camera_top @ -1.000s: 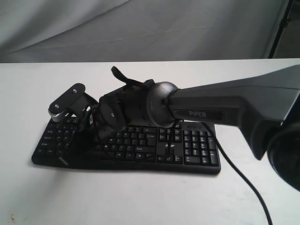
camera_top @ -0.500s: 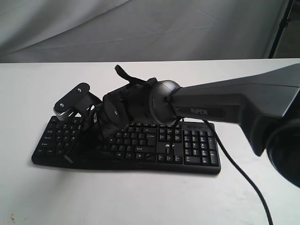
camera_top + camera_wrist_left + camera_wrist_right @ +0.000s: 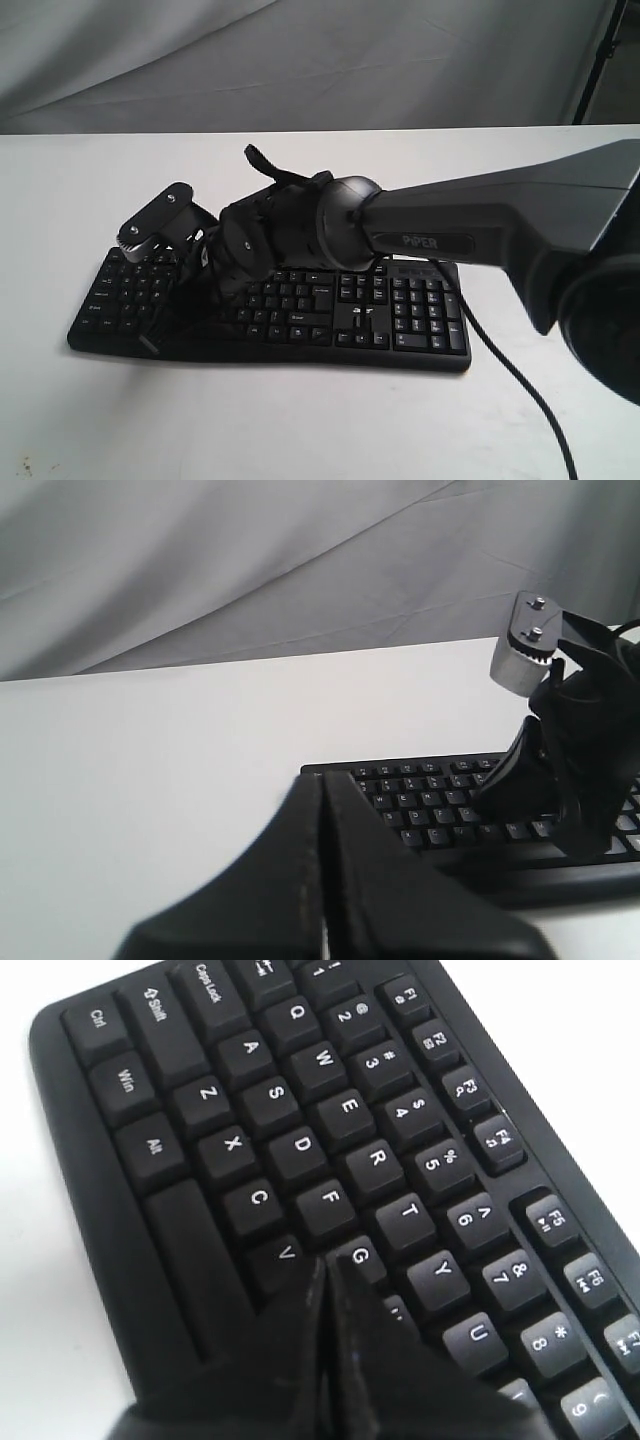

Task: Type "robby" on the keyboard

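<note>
keyboard (image 3: 400, 312), right hand (image 3: 322, 1262) clamped closed, angled down beside G key (image 3: 361, 1256)

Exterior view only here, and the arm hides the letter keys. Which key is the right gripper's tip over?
Observer: The black right gripper, shut, has its tip where F, G and V meet on the wide black plastic keyboard.
Operator: And the word's first letter?
Observer: The R key is uncovered, in the row beyond F, between E and T.
Operator: What about the other arm?
Observer: The left gripper is shut and empty, back over the white table.
</note>
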{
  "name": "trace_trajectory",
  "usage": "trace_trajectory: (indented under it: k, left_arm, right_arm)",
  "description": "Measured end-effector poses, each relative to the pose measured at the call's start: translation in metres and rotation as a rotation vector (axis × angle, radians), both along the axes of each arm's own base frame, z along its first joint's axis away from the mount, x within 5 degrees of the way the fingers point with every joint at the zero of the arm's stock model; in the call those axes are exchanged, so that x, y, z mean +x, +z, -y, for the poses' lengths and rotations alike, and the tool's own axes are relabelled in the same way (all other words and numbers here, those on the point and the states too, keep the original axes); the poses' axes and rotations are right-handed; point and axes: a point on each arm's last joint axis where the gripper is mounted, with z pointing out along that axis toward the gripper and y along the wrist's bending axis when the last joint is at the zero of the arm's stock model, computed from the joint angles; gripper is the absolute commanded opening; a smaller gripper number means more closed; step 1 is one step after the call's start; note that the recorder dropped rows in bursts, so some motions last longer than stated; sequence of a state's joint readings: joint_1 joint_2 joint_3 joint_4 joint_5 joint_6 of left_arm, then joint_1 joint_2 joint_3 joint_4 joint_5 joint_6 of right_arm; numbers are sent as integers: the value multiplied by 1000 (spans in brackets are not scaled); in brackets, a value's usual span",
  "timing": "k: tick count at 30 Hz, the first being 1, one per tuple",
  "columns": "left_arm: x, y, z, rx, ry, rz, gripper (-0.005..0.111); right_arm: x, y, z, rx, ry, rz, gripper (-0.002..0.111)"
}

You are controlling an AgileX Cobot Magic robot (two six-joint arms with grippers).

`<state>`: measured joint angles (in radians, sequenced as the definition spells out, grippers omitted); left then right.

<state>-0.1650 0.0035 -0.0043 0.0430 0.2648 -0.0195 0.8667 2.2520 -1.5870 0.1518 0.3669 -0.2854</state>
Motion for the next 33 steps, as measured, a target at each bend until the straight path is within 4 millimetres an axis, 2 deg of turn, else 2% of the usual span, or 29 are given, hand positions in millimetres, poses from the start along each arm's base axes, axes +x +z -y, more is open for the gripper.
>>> trace_trajectory:
  k: [5, 25, 30, 33]
  left_arm:
    - [0, 0, 0, 0, 0, 0, 0]
    - [0, 0, 0, 0, 0, 0, 0]
    - [0, 0, 0, 0, 0, 0, 0]
    - [0, 0, 0, 0, 0, 0, 0]
  right_arm:
    - [0, -7, 0, -11, 0, -10, 0]
    - [1, -14, -1, -6, -3, -2, 0]
    - [2, -8, -1, 3, -2, 8, 0]
    - [2, 4, -1, 18, -1, 23, 0]
